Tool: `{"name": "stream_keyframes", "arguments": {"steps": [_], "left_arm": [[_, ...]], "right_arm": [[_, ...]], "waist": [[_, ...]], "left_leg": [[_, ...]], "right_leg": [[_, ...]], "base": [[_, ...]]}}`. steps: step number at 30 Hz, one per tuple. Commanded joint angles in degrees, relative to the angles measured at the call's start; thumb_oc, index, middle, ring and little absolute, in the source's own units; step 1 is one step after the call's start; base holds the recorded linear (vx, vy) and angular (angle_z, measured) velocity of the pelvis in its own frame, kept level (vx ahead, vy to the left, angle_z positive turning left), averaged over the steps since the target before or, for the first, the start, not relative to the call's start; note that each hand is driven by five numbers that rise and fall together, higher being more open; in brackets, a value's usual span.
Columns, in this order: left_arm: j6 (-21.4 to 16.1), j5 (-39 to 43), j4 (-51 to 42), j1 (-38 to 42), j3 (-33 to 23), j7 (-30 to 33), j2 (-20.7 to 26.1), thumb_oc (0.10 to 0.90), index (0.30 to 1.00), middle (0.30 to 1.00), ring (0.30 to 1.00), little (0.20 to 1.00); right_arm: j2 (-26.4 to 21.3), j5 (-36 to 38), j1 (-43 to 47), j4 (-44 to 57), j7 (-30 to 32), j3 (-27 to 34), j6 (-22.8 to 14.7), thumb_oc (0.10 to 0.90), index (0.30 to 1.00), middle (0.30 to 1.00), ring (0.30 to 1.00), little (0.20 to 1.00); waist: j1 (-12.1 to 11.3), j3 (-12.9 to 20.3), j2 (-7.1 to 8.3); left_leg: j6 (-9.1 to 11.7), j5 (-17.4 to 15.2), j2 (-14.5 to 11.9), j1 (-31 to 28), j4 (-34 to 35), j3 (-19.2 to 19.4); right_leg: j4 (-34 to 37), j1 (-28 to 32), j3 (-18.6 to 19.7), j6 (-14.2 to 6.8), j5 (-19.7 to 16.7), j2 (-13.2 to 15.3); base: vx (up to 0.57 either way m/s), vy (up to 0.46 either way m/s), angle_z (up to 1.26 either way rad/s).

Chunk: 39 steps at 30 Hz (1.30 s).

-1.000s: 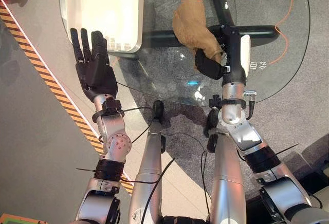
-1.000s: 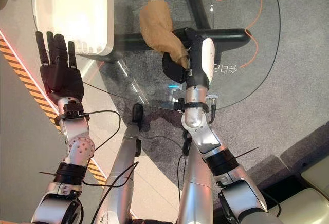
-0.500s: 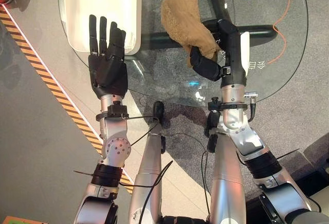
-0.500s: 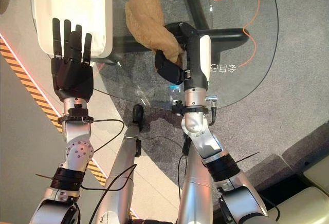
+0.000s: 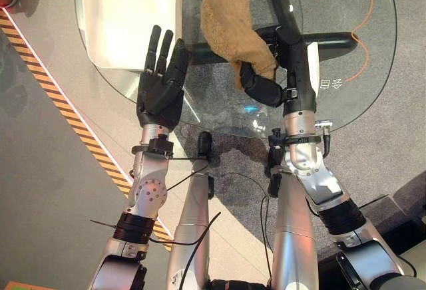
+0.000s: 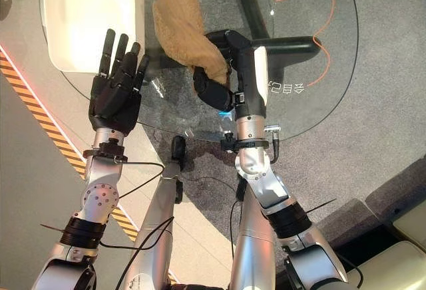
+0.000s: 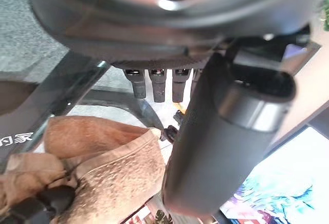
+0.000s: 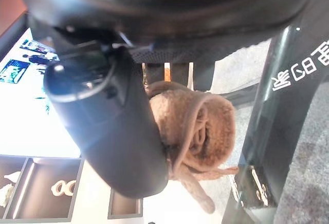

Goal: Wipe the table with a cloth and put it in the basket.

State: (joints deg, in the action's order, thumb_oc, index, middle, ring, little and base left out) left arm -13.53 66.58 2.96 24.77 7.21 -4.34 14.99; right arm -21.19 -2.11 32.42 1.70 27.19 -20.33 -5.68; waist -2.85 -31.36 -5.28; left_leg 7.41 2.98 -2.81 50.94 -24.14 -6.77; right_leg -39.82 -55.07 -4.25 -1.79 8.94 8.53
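the right robot hand (image 5: 266, 80) has its fingers and thumb curled round one end of the tan, fuzzy terry cloth (image 5: 233, 20), pinching it in a bunch; in the right wrist view the cloth (image 8: 193, 131) shows gathered in folds between thumb and fingers. the rest of the cloth hangs bunched above the round clear glass worktop (image 5: 346, 97), reaching from the hand toward the far edge, near the middle of the glass. the left robot hand (image 5: 160, 87) hovers over the near left edge of the worktop, fingers straight and a little spread, holding nothing.

a white rectangular plastic basket (image 5: 126, 17) sits on the far left part of the worktop, just beside the left hand's fingertips. through the glass show a black table frame (image 5: 319, 39), grey carpet (image 5: 393, 124) and a looping orange cable (image 5: 363, 20). along the left runs a black-and-yellow striped floor tape (image 5: 60, 97).

compared with a second ago, the left hand has come in from beyond the left edge to above the glass, and the right hand has lifted the cloth higher above the worktop.
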Motion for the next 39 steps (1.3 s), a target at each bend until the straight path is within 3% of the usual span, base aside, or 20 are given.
{"name": "stream_keyframes", "arguments": {"steps": [1, 14, 32, 33, 34, 35, 39], "left_arm": [[-1.24, -0.85, -8.73, 3.2, -0.15, -4.72, 2.33, 0.8, 0.9, 0.9, 0.9, 0.9], [0.79, -1.58, -8.94, 6.55, 2.36, -5.34, 2.23, 0.8, 0.9, 0.9, 0.9, 0.9], [-3.88, -2.15, -9.23, 7.11, 2.01, -3.56, 0.81, 0.8, 0.9, 0.9, 0.9, 0.9], [-4.19, -2.04, -9.19, 7.08, 1.88, -3.91, 0.68, 0.476, 0.622, 0.622, 0.622, 0.576], [-4.8, -2.31, -9.26, 7.03, 1.81, -3.94, 0.51, 0.248, 0.427, 0.427, 0.427, 0.348], [-4.8, -2.32, -9.27, 7.03, 1.81, -3.92, 0.51, 0.1, 0.3, 0.3, 0.3, 0.2], [-5.92, -2.74, -9.4, 7.29, 1.33, -3.93, 0.18, 0.1, 0.3, 0.3, 0.3, 0.2]], "right_arm": [[1.24, -0.35, 5.93, 17.26, -1.28, -0.69, -10.36, 0.1, 0.3, 0.3, 0.3, 0.2], [1.89, 0.95, 7.45, 17.23, -5.64, -4.67, -7.21, 0.1, 0.3, 0.3, 0.3, 0.2], [2.2, 0.56, 8.36, 16.82, -6.88, -6.78, -5.02, 0.1, 0.3, 0.3, 0.3, 0.2], [2.26, 0.55, 8.4, 16.94, -7.06, -6.81, -4.83, 0.1, 0.3, 0.3, 0.3, 0.2], [2.47, 0.28, 8.38, 17.04, -7.19, -6.96, -4.58, 0.1, 0.3, 0.3, 0.3, 0.2], [2.48, 0.27, 8.37, 17.04, -7.19, -6.97, -4.57, 0.1, 0.3, 0.3, 0.3, 0.2], [2.42, 0.38, 8.65, 17.17, -7.86, -7.06, -4.01, 0.1, 0.3, 0.3, 0.3, 0.2]], "waist": [[1.08, 1.56, 0.42], [1.52, 1.56, 0.67], [1.13, 1.56, 0.9], [1.13, 1.56, 0.92], [1.1, 1.56, 0.94], [1.1, 1.56, 0.94], [1.05, 1.56, 0.98]], "left_leg": [[-8.12, -3.88, 6.11, -2.37, -1.92, 5.93], [-7.83, -3.49, 5.91, -2.81, -1.16, 6.23], [-7.65, -3.16, 5.96, -2.96, -0.54, 6.0], [-7.65, -3.11, 5.95, -2.97, -0.49, 5.99], [-7.66, -3.14, 5.96, -2.95, -0.5, 6.0], [-7.66, -3.14, 5.96, -2.95, -0.5, 6.0], [-7.63, -3.17, 5.97, -2.92, -0.54, 5.94]], "right_leg": [[6.64, 3.49, -1.77, 0.54, -3.89, -5.5], [7.33, 3.91, -1.55, 0.61, -4.02, -5.8], [7.69, 4.08, -1.85, 0.65, -3.92, -5.96], [7.69, 4.05, -1.82, 0.65, -3.94, -6.01], [7.68, 4.02, -1.86, 0.67, -3.93, -6.03], [7.67, 4.02, -1.86, 0.67, -3.93, -6.03], [7.55, 3.92, -1.87, 0.65, -3.9, -5.99]], "base": [[0.0, 0.0, 0.0], [0.0, 0.0, 0.0], [0.0, 0.0, 0.0], [0.0, 0.0, 0.0], [0.0, 0.0, 0.0], [0.0, 0.0, 0.0], [0.0, 0.0, 0.0]]}}
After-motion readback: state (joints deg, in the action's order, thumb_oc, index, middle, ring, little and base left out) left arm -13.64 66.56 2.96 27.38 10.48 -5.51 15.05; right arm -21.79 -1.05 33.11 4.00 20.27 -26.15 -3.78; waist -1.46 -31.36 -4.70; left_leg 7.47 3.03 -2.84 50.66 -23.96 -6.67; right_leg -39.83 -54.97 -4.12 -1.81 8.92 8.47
